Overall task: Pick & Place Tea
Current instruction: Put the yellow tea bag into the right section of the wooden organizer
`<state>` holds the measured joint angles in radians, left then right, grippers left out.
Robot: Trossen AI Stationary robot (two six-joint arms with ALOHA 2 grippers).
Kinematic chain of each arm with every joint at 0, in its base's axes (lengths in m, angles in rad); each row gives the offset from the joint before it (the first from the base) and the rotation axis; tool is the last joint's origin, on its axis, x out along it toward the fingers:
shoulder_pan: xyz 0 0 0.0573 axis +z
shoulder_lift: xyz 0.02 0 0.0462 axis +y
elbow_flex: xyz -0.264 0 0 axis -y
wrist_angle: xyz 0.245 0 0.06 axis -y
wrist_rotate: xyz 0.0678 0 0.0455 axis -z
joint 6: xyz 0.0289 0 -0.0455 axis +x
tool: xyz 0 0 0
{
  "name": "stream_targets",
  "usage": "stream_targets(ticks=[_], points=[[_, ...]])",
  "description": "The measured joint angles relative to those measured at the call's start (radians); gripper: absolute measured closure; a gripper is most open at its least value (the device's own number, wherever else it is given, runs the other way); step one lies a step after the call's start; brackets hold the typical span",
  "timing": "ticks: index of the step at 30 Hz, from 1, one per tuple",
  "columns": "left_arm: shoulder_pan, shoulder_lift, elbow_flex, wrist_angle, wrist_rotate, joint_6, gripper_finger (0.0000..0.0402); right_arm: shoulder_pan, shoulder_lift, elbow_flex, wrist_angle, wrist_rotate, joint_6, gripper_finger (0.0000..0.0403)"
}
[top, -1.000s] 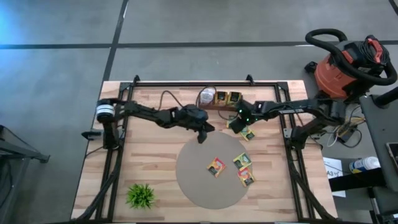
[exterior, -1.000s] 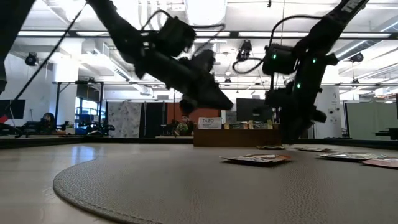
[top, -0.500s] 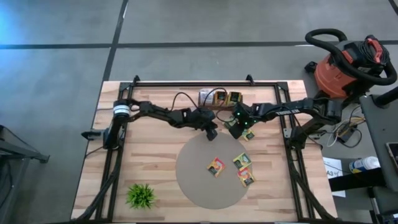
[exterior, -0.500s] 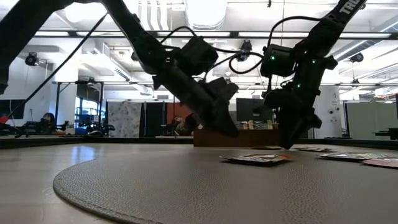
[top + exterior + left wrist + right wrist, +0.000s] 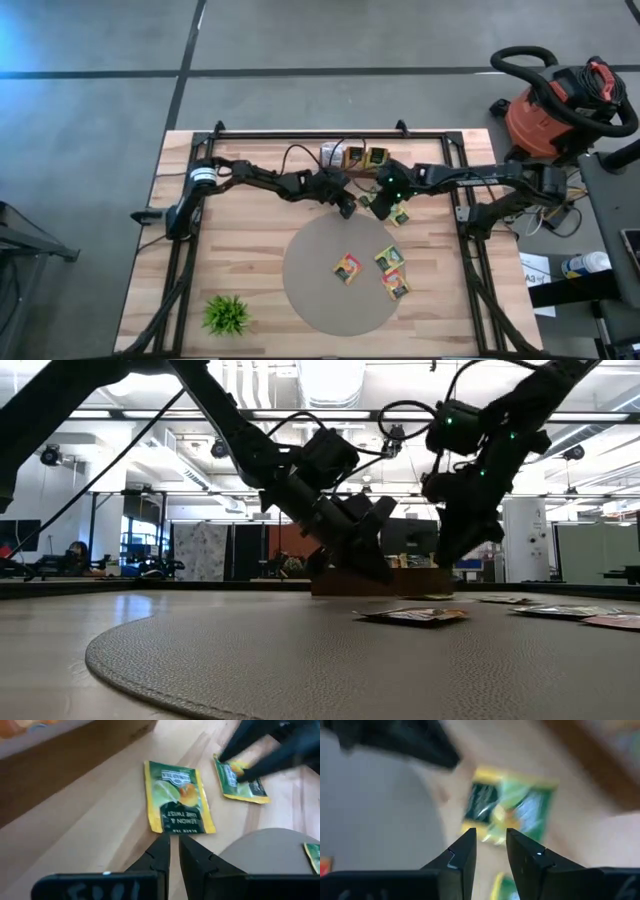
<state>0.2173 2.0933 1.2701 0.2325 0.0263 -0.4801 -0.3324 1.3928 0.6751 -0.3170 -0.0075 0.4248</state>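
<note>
Motion blurs the sachet [image 5: 512, 812] in the right wrist view, label unreadable.
</note>
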Motion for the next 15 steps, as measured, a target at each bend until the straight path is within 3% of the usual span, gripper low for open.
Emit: stream_targets(ticks=[15], points=[[0.049, 0.006, 0.0, 0.001, -0.011, -0.045, 0.0367, -0.041, 0.122, -0.047, 0.136, 0.032, -0.026, 0.0305]])
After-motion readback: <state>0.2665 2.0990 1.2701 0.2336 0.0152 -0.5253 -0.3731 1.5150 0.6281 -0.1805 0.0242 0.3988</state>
